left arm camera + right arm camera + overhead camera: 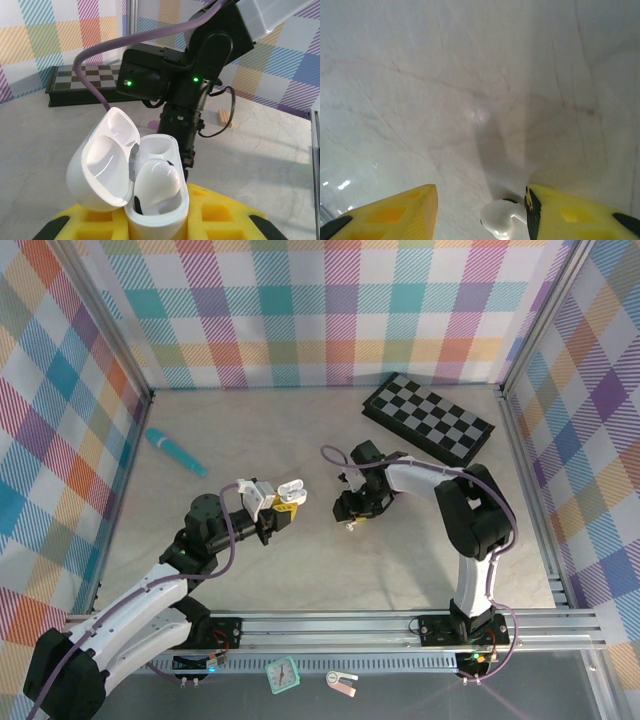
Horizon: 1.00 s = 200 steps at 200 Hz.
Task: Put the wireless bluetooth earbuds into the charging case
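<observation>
Yellow padded fingers (220,215) of the left gripper (152,226) clamp a white pebble-shaped plastic charging case (160,217), its lid open and one small white stemmed earbud (155,182) seated inside. Left arm reaches forward, wrist level. Right arm arches over, the right gripper (480,195) pointing down at the pale desk (470,75), jaws apart around a second white earbud (500,219) that touches one finger.

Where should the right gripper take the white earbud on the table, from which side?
Take the round head of the earbud from straight above, one finger on each side. It seems to lie flat on the table, and its thin stem is partly hidden by one yellow finger, leaving the head free.
</observation>
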{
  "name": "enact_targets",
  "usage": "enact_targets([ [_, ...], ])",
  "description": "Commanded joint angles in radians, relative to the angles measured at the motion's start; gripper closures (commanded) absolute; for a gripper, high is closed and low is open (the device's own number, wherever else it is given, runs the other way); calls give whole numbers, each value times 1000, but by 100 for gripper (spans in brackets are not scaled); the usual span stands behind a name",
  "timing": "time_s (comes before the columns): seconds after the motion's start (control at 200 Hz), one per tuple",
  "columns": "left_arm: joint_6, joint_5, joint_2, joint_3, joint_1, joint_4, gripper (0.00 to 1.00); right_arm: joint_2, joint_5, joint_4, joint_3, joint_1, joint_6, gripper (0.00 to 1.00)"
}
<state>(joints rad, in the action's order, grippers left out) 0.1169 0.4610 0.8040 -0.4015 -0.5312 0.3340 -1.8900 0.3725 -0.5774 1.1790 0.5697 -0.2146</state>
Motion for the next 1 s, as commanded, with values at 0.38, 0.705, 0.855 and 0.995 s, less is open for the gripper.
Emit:
enact_targets([
  [0.38, 5, 22, -9, -10, 11, 11, 81, 60, 7, -52, -26, 6, 8, 53],
  [0.705, 9, 16, -3, -9, 11, 10, 81, -12, 39, -82, 52, 6, 134, 53],
  [0.855, 9, 18, 9, -11, 11, 16, 81, -47, 84, -63, 40, 4, 174, 54],
  [0.995, 11, 15, 2, -7, 11, 10, 81, -40, 119, -41, -7, 3, 188, 56],
])
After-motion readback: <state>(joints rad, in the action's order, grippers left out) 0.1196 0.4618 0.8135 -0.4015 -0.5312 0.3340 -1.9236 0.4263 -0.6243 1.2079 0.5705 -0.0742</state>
